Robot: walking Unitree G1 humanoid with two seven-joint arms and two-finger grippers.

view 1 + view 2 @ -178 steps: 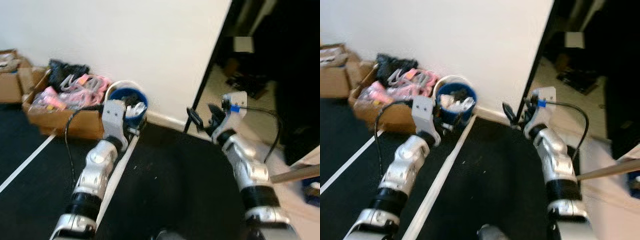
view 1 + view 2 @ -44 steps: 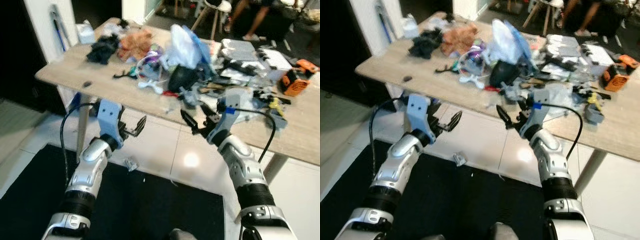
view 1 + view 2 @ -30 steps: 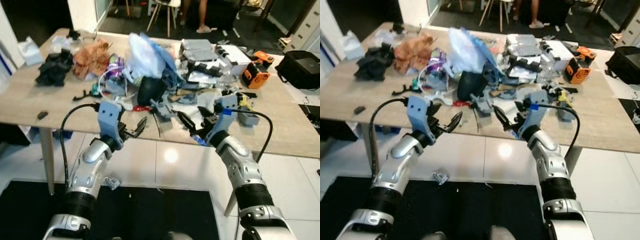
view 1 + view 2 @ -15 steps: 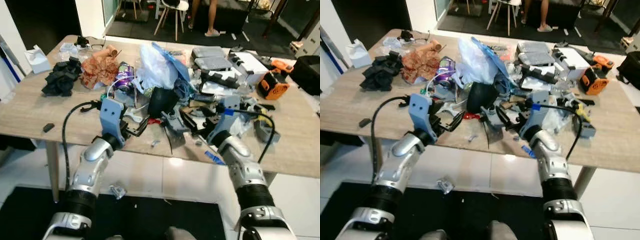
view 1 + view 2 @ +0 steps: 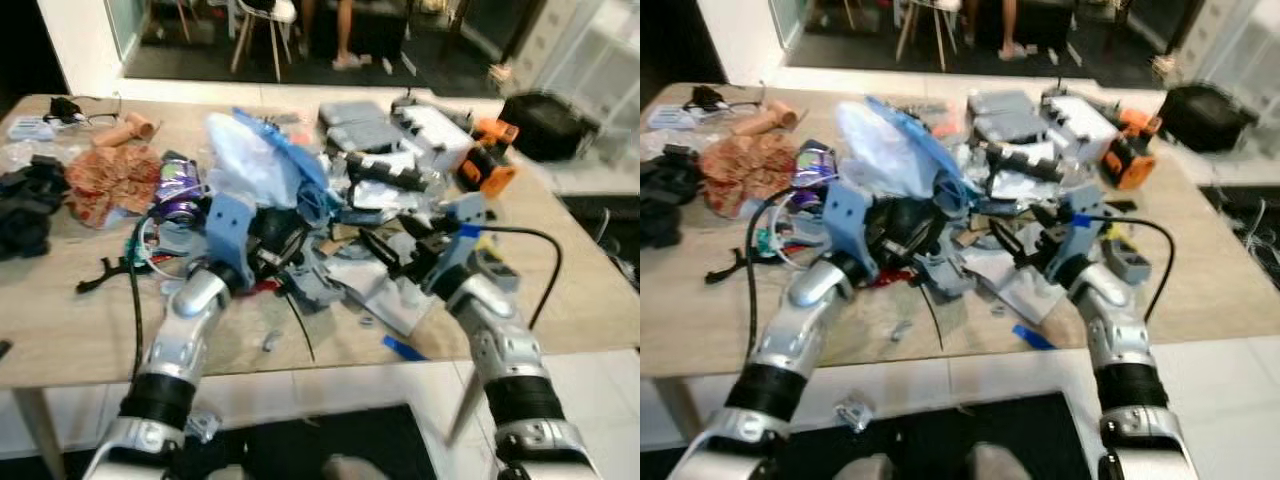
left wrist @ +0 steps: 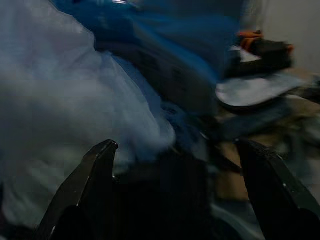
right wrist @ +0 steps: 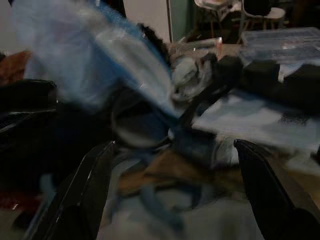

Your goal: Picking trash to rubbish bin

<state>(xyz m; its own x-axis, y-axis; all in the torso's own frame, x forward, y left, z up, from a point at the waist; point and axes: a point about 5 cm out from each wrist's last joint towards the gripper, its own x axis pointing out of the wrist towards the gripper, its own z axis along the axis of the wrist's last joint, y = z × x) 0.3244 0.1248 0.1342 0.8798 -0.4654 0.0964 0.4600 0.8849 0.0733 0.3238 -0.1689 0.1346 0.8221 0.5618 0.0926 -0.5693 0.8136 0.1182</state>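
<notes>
A heap of trash covers a wooden table [image 5: 60, 320]: a white and blue plastic bag [image 5: 250, 160], a black round object [image 5: 895, 215] under it, crumpled brown paper [image 5: 115, 175], a purple can [image 5: 180, 190] and grey scraps. My left gripper [image 5: 285, 245] is open, right at the black object below the bag; the bag [image 6: 65, 110] looms close in the left wrist view. My right gripper [image 5: 388, 248] is open over the grey scraps near the heap's middle. The black object sits between the left fingers, nothing between the right.
Grey cases [image 5: 365, 125], an orange tool [image 5: 487, 165] and a black bag [image 5: 545, 125] lie at the table's far right. A black cloth [image 5: 25, 215] is at the left. A blue scrap [image 5: 400, 348] lies near the front edge, crumpled litter [image 5: 852, 412] on the floor below. Chairs and a person's legs stand beyond.
The view swung from the wall and the blue bin round to the table, then closed in on it. Both grippers stayed open and now reach over the heap.
</notes>
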